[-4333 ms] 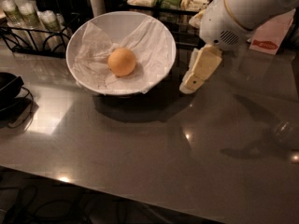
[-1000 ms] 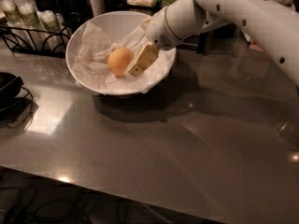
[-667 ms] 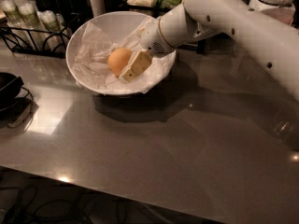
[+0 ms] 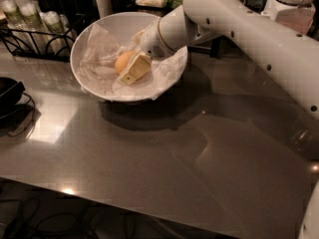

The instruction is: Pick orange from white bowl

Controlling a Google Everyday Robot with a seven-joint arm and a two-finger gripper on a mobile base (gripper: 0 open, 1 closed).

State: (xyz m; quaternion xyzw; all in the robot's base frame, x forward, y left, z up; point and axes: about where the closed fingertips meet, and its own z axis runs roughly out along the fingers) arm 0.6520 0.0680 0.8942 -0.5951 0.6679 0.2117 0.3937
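The orange [image 4: 122,61] lies in the middle of the white bowl [image 4: 94,39], on its crinkled paper liner. My gripper [image 4: 130,69] reaches into the bowl from the right, on the end of the white arm [image 4: 234,24]. Its cream-coloured fingers sit right against the orange's right side and cover part of it. The right part of the orange is hidden behind the gripper.
A black device [image 4: 7,91] sits at the left edge of the grey table [image 4: 164,168]. A black wire rack with bottles [image 4: 30,24] stands behind the bowl at the left. Containers and a white jar [image 4: 294,4] stand along the back.
The arm swung left from beside the bowl into it. Over the last second the gripper slid further down and left, closing in on the orange's right side. The orange has not moved.
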